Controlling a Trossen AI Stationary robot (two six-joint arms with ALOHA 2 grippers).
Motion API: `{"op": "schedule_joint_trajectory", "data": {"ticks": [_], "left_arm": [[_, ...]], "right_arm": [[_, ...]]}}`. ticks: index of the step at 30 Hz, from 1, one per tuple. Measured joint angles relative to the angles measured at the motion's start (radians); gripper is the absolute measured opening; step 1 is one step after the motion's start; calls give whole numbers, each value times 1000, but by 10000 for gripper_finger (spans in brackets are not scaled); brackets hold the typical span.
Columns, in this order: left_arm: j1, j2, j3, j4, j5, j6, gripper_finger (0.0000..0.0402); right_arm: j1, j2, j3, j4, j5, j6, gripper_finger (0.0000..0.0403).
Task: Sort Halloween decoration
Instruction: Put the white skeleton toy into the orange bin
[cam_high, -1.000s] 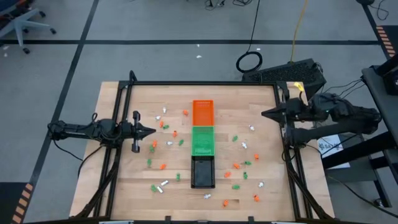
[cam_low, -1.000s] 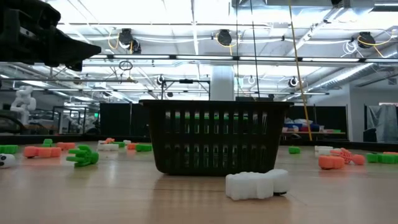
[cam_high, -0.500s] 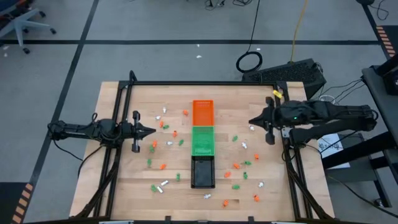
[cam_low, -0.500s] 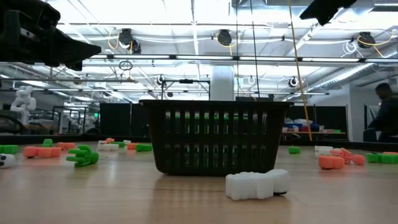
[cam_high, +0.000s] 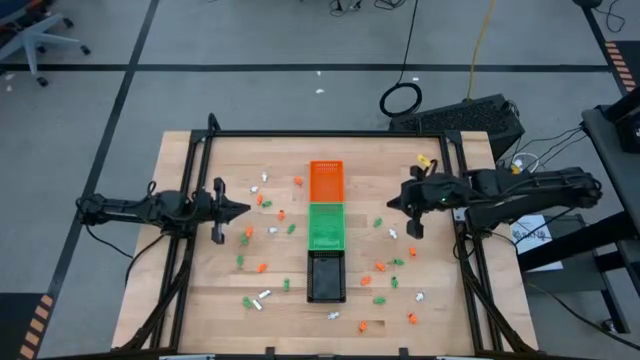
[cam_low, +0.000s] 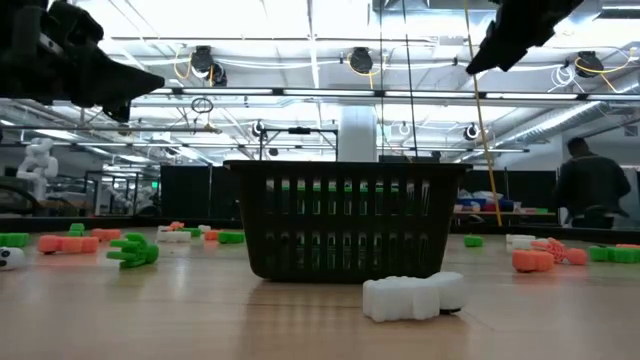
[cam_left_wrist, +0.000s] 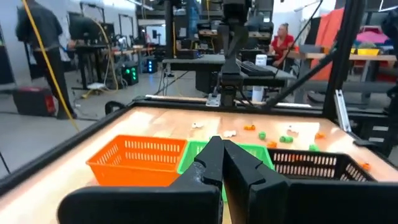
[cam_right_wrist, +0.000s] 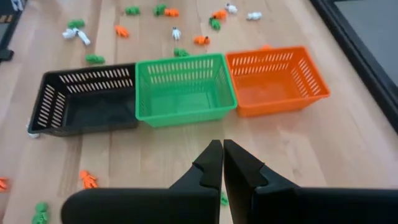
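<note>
Closest to the low camera there's a white trinket (cam_low: 412, 297) lying on the wooden desk (cam_high: 200, 300), right in front of the black tray (cam_low: 345, 220). From above you can see that tray (cam_high: 326, 277) sits at the near end of a row down the middle of the desk, with the green tray (cam_high: 326, 227) touching it next and the orange tray (cam_high: 326, 182) at the far end. All three look bare inside in the right wrist view.

The Halloween decoration (cam_high: 262, 267) is scattered loose all over the desk on both sides of the trays: little orange, green and white bits, none in a tray as far as I can see. A green one (cam_low: 134, 250) and some orange ones (cam_low: 68, 243) show off to one side in the low view, more orange ones (cam_low: 535, 258) on the other side.

The left gripper (cam_high: 243, 211) hangs over the left half of the desk, pointing toward the trays, fingers (cam_left_wrist: 208, 163) pressed together with nothing between them. The right gripper (cam_high: 391, 204) is over the right half, also aimed at the tray row, fingers (cam_right_wrist: 210, 163) squeezed together and empty too.

Way in the back, past the desk, a person (cam_low: 590, 192) in dark clothing stands in the room, and another person (cam_left_wrist: 286, 42) in red sits at a bench.
</note>
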Motion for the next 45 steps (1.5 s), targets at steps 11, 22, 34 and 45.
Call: {"op": "schedule_joint_trajectory", "data": {"ticks": [11, 22, 34, 45], "left_arm": [[0, 57, 283, -76, -66, 140, 8], [0, 376, 635, -397, -86, 87, 8], [0, 721, 755, -515, 66, 82, 8], [0, 970, 754, -475, 95, 52, 8]], "right_arm": [[0, 122, -68, 113, 0, -55, 0], [0, 223, -69, 114, -4, -31, 0], [52, 316, -69, 135, -5, 68, 0], [93, 392, -72, 183, 50, 86, 0]]}}
